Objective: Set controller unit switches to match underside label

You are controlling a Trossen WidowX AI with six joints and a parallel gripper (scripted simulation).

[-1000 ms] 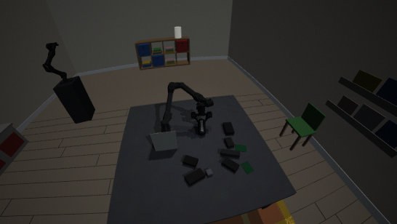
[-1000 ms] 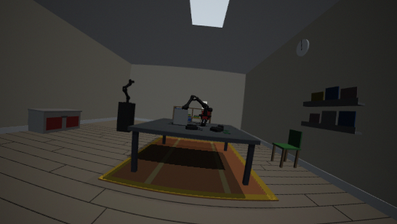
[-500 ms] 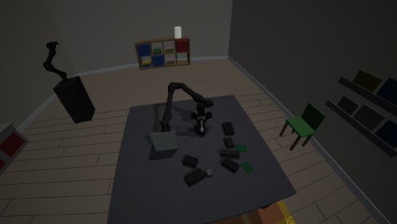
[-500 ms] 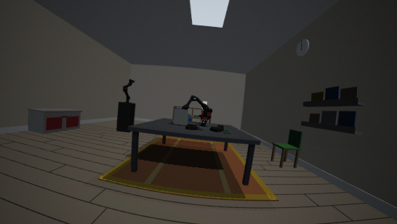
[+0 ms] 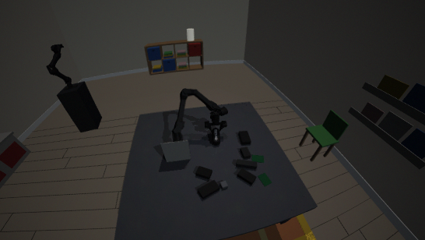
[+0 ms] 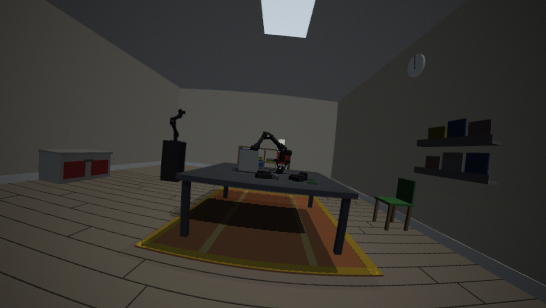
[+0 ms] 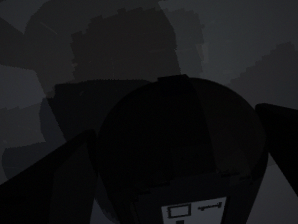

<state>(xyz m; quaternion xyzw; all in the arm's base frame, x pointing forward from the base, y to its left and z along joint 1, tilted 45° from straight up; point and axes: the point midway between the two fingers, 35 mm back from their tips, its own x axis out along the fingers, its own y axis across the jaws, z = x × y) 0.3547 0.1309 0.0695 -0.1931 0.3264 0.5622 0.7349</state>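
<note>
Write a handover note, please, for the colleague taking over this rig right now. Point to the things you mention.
Gripper [image 5: 216, 135] [image 6: 280, 169] [image 7: 177, 127]: low over the bench [image 5: 156, 202] [image 6: 225, 176], fingers wide apart. A dark rounded body [image 7: 165, 135] with a white printed patch [image 7: 192, 212] shows between them; whether it is gripped is unclear.
Parts: dark modules lie on the bench, one at [image 5: 208, 189]; which is the controller unit, I cannot tell.
Done: nothing confirmable; switches and label squares are unreadable.
Left: confirm label and switch settings, have the unit flat on its base, move the gripper away.
</note>
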